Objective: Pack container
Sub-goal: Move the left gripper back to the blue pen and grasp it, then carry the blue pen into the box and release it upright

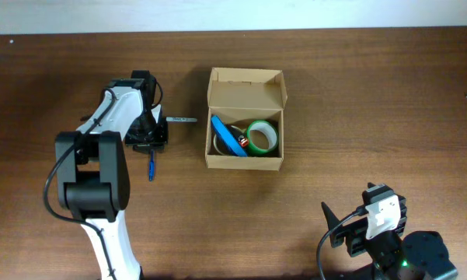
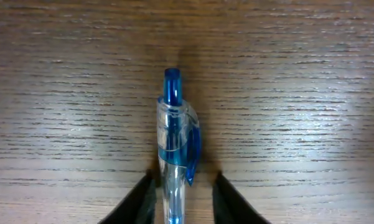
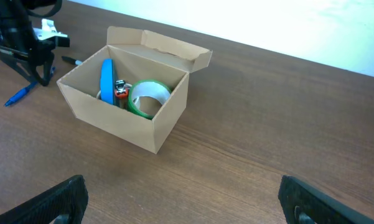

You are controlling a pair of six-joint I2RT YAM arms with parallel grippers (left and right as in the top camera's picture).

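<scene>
The tan cardboard container (image 1: 215,160) stands open at the table's middle, its flap lid (image 1: 245,94) raised at the far side. It holds a flat blue case (image 1: 228,135), a green tape roll (image 1: 262,137) and a small red item (image 3: 119,92). It also shows in the right wrist view (image 3: 121,127). A blue clear pen (image 2: 173,137) lies on the table left of the container (image 1: 150,167). My left gripper (image 2: 183,202) is down at the table, open, with a finger on each side of the pen. My right gripper (image 3: 187,208) is open wide and empty, near the front right.
A thin grey-black pen (image 1: 182,120) lies between my left arm and the container. The left arm (image 1: 113,124) stretches from the front left edge towards the pen. The right arm base (image 1: 396,253) sits at the front right.
</scene>
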